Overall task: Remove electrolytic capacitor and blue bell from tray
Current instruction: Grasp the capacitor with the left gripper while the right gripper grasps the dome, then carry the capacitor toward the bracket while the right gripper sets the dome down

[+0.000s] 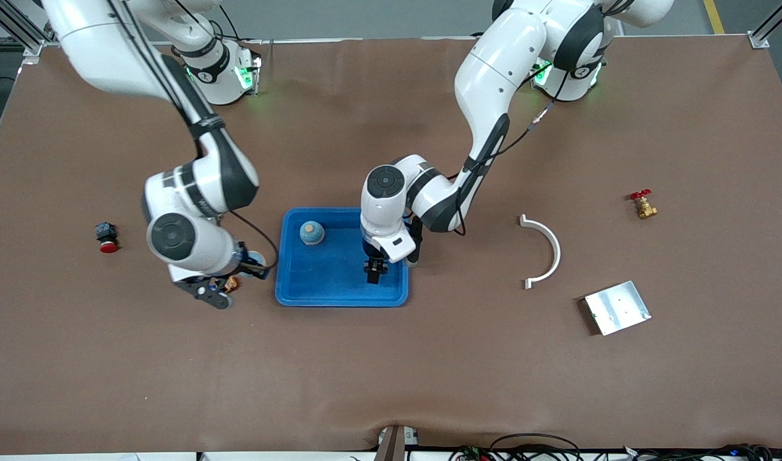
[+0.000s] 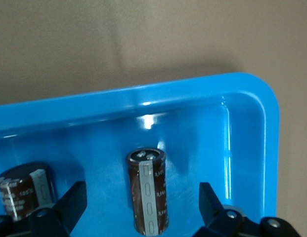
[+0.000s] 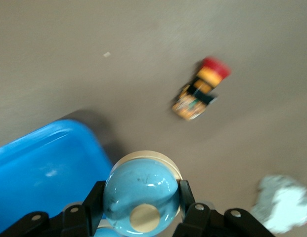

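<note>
A blue tray [image 1: 327,291] lies mid-table. One blue bell [image 1: 311,233] sits in it. My left gripper [image 1: 375,272] is low in the tray and open. A brown capacitor [image 2: 148,195] with a grey stripe lies on its side between its fingers [image 2: 69,205], touching neither. The left gripper [image 2: 142,188] sits near the tray's corner [image 2: 262,103]. A second capacitor [image 2: 24,192] lies beside it. My right gripper [image 1: 253,264] is over the table beside the tray's edge at the right arm's end. In the right wrist view it [image 3: 141,197] is shut on a second blue bell [image 3: 141,190].
A small orange and red part [image 3: 198,94] lies on the table by the right gripper, also in the front view [image 1: 231,283]. A red push button [image 1: 107,243] lies toward the right arm's end. A white curved piece [image 1: 548,250], metal plate [image 1: 617,307] and brass valve [image 1: 644,206] lie toward the left arm's end.
</note>
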### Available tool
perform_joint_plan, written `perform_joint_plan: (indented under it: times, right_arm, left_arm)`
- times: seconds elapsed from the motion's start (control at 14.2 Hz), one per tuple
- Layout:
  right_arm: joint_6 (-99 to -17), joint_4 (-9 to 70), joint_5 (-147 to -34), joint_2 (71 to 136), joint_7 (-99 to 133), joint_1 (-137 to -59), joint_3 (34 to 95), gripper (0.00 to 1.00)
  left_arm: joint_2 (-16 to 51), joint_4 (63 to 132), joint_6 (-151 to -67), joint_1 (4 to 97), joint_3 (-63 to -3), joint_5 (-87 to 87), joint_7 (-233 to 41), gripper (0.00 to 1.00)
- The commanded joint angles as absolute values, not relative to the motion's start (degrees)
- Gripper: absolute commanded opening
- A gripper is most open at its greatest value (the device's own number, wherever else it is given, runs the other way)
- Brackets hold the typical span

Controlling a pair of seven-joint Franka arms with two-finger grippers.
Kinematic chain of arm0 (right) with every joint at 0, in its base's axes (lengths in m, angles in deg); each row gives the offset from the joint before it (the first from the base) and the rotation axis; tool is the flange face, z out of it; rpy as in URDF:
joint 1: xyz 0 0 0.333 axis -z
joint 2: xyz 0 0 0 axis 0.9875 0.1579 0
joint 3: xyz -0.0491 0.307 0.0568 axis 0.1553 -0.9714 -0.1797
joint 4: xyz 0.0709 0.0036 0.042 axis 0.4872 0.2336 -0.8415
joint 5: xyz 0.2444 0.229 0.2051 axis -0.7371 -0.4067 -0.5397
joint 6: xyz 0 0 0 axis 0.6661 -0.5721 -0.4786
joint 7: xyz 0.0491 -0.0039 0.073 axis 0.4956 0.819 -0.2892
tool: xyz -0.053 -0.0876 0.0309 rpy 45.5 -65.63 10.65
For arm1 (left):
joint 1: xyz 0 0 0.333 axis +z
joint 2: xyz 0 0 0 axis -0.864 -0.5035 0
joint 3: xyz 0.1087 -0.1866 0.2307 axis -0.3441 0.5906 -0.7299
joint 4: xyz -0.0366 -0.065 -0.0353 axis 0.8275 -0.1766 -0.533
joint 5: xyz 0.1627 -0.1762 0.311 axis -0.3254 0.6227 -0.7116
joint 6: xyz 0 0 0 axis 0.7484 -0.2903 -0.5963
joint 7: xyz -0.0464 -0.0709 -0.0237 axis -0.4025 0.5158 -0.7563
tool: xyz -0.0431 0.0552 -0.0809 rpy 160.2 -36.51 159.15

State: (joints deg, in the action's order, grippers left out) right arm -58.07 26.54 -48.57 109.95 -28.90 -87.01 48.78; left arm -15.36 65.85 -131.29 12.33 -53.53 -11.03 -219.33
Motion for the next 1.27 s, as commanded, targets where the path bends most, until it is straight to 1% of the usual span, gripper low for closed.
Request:
perform_joint_plan:
  times: [0.0, 0.14, 0.21, 0.28, 0.49, 0.56, 0.77, 0.91, 0.98, 1.06, 1.13, 1.2]
  right_arm:
    - [-57.54, 30.61, -48.76, 107.07, -15.47, -81.03, 48.25, 0.23]
    - [-58.67, 34.12, -48.67, 105.67, -2.13, -74.18, 48.17, 0.23]
    - [-59.81, 35.96, -48.67, 104.79, 2.46, -72.58, 48.25, 0.24]
    - [-61.91, 38.24, -48.49, 103.74, 5.99, -71.26, 48.34, 0.25]
    - [-71.13, 48.34, -47.79, 99.52, 18.12, -66.51, 48.69, 0.25]
    - [-72.47, 50.2, -47.79, 98.99, 20.24, -66.06, 49.74, 0.25]
    - [-74.76, 52.58, -47.79, 98.98, 30.95, -64.83, 53.95, 0.25]
    - [-78.17, 55.21, -47.79, 98.98, 34.4, -64.74, 56.5, 0.25]
    - [-80.28, 56.1, -47.79, 99.24, 36.85, -64.74, 57.65, 0.25]
    - [-82.48, 56.8, -47.87, 99.68, 39.05, -64.65, 58.79, 0.25]
    - [-83.63, 57.24, -47.96, 99.86, 39.33, -64.57, 59.06, 0.25]
    - [-83.73, 57.25, -48.22, 99.95, 39.25, -64.57, 59.07, 0.28]
  left_arm:
    - [-16.12, 64.33, -131.59, 10.64, -55.89, -11.2, -221.27, 1.0]
    - [-16.12, 64.33, -131.59, 10.55, -56.34, -11.2, -221.97, 0.98]
    - [-16.12, 64.33, -131.59, 10.29, -56.51, -11.2, -222.06, 0.88]
    - [-16.12, 64.42, -131.67, 9.94, -57.3, -11.2, -222.06, 0.85]
    - [-16.21, 64.33, -131.68, 9.41, -57.66, -11.2, -222.06, 0.85]
    - [-16.29, 64.33, -131.76, 9.41, -57.66, -11.29, -222.06, 0.85]
    - [-16.73, 64.33, -132.55, 9.15, -57.66, -11.29, -222.06, 0.85]
    - [-16.82, 64.42, -132.82, 8.71, -57.74, -11.29, -222.06, 0.85]
    - [-17.0, 64.42, -132.82, 8.62, -57.83, -11.29, -221.97, 0.83]
    - [-17.09, 64.42, -132.82, 8.62, -57.92, -11.29, -222.15, 0.69]
    - [-17.09, 64.42, -132.82, 8.62, -58.01, -11.29, -222.24, 0.43]
    - [-17.0, 64.42, -132.82, 8.62, -58.01, -11.29, -222.15, 0.16]
